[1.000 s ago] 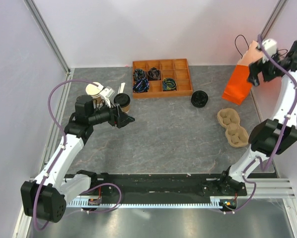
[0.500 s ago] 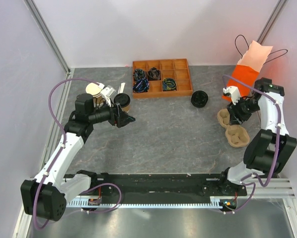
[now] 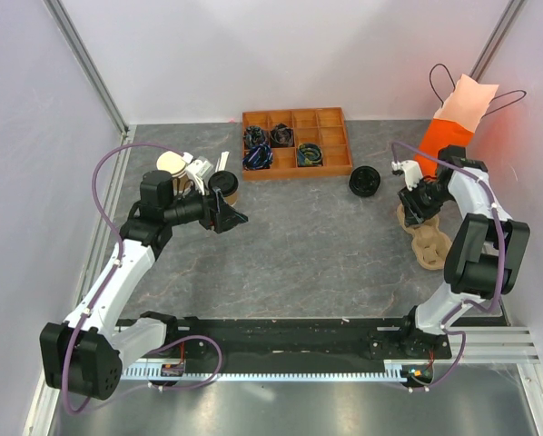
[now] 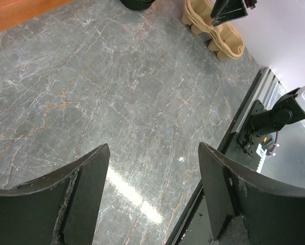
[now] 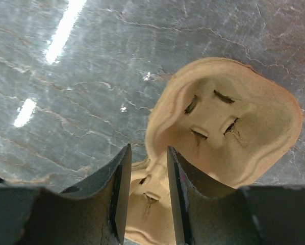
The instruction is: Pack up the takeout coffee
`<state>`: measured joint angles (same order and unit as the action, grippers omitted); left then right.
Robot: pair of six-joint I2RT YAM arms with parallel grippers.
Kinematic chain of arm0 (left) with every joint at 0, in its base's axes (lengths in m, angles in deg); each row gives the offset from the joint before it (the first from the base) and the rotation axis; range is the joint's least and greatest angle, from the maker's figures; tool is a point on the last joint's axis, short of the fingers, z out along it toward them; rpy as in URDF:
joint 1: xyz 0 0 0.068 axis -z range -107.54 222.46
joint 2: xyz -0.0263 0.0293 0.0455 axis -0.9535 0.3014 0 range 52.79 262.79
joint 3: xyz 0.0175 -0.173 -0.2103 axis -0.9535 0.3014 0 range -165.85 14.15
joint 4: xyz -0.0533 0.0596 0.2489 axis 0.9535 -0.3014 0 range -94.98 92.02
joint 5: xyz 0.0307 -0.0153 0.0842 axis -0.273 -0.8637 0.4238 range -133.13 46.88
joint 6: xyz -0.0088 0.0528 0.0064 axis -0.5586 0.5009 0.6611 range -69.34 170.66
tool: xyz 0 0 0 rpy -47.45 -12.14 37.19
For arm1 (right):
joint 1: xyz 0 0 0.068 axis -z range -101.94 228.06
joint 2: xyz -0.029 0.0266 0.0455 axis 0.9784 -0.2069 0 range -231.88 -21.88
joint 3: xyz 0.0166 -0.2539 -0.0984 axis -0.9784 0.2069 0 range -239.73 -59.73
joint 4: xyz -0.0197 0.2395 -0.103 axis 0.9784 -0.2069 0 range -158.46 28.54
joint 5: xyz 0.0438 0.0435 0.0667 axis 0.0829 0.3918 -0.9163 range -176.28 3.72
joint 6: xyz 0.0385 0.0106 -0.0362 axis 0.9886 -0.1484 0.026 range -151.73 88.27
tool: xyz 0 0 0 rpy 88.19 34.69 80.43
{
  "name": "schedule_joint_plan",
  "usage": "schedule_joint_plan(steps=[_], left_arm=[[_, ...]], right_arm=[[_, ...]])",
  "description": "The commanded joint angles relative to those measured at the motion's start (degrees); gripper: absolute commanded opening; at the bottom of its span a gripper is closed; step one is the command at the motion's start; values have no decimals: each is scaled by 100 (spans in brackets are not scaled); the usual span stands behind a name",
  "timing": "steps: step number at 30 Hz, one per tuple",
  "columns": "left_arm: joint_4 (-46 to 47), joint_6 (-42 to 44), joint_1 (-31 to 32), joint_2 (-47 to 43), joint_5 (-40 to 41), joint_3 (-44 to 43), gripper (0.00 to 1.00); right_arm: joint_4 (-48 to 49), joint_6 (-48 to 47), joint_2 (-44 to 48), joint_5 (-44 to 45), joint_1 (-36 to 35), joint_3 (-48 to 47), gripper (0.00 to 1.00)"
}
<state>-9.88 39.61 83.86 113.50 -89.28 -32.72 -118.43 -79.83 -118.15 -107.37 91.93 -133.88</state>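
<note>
**Right arm drops from the bag to the cup carrier**

A second ago the right arm was up at the orange bag (image 3: 438, 153). It has since swung down and in, and the right gripper (image 3: 415, 205) now sits low over the far end of the pulp cup carrier (image 3: 432, 247) on the right of the worktop (image 3: 308, 254). Its jaws were spread wide and have drawn in to a narrow gap. In the wrist view they straddle the carrier's waist between two wells, with tan pulp filling the space between them. I cannot tell whether they have actually pinched it yet.

My guess is the carrier is being fetched first, so the packing proper hasn't started.

The takeout coffee (image 3: 223, 185), a tan cup with a black lid, stands on the left side of the worktop, well apart from carrier and bag. The left gripper (image 3: 228, 218) has not shifted. It hovers just beside the cup on the near side, jaws spread wide with only bare stone between them, holding nothing.
</note>
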Motion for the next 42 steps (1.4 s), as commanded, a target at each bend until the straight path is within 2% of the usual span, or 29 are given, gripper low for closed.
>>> schedule_joint_plan(steps=[1,24,29,30,31,38,42], left_arm=[[135,41,20,-6,-17,-68,78],[136,41,20,46,27,-76,78],[144,41,20,73,27,-94,77],[136,41,20,81,27,-94,77],[144,41,20,82,27,-94,78],[135,59,20,108,-43,-129,77],[144,68,47,169,-140,-138,77]], right_arm=[[169,72,-129,192,-24,-3,41],[142,-191,-243,377,-16,199,39],[116,-218,-199,368,-25,155,32],[107,-226,-182,368,-25,155,29],[98,-244,-190,359,-25,146,22],[-33,-314,-173,324,-25,102,1],[-121,-393,-76,306,-24,24,0]])
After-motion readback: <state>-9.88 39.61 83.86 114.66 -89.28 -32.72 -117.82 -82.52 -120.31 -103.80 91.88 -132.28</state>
